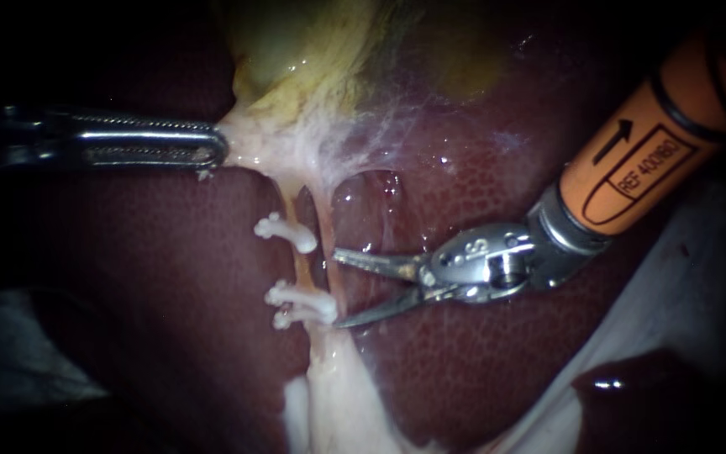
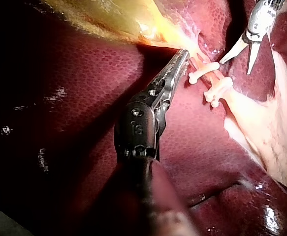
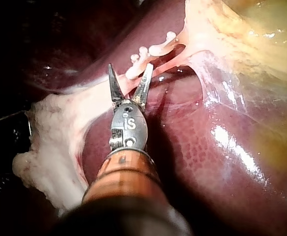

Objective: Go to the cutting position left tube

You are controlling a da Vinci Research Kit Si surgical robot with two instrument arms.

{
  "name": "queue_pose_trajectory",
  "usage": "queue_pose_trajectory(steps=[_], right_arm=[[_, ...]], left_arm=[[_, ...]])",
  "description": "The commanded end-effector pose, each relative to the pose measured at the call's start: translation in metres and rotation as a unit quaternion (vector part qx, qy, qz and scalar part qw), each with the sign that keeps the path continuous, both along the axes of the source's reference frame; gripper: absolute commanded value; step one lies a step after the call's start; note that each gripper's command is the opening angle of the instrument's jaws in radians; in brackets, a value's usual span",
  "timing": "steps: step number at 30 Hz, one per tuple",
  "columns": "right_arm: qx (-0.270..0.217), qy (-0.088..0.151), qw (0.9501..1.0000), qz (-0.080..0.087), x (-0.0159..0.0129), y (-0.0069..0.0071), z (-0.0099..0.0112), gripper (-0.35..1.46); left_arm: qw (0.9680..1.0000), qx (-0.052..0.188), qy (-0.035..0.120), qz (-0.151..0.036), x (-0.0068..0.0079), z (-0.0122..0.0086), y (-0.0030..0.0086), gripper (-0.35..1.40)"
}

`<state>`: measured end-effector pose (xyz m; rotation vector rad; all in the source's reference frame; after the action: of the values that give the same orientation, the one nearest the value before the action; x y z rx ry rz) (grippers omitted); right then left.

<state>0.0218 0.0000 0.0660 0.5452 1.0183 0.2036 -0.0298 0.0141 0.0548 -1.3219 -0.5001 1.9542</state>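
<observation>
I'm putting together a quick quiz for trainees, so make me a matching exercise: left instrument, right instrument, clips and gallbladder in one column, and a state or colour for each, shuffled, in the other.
1. left instrument
2. right instrument
3. clips
4. gallbladder

A. yellowish
B. white, sitting on a tube
C. jaws open, gripping nothing
D. jaws shut on pale tissue

Pairs: 1-D, 2-C, 3-B, 4-A.
</observation>
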Motion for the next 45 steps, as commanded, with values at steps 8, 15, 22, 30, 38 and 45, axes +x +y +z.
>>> queue_pose_trajectory(steps=[8, 15, 22, 30, 38, 45], right_arm=[[0.011, 0.002, 0.9999, -0.003, 0.001, 0.0002, 0.0017, 1.44], [0.023, 0.007, 0.9997, -0.011, 0.0021, 0.0002, 0.0029, 1.44], [0.024, 0.016, 0.9993, -0.022, 0.003, -0.0001, 0.0041, 1.44], [0.046, 0.057, 0.9967, -0.036, 0.0049, 0.0003, 0.0044, 1.35], [0.07, 0.077, 0.9941, -0.03, 0.0072, 0.0006, 0.0046, 1.32], [0.094, 0.074, 0.9927, -0.013, 0.0097, 0.0, 0.005, 1.37]], left_arm=[[1.0, 0.0, 0.0, 0.0, 0.0, 0.0, 0.0, -0.35], [1.0, 0.0, 0.0, 0.0, 0.0, 0.0, 0.0, -0.35], [1.0, 0.0, 0.0, 0.0, 0.0, 0.0, 0.0, -0.35], [1.0, 0.0, 0.0, -0.001, -0.0002, 0.0, 0.0, -0.35], [1.0, 0.0, 0.001, -0.001, -0.0004, 0.0, 0.0001, -0.35], [1.0, 0.0, 0.001, -0.002, -0.0006, 0.0, 0.0001, -0.35]])
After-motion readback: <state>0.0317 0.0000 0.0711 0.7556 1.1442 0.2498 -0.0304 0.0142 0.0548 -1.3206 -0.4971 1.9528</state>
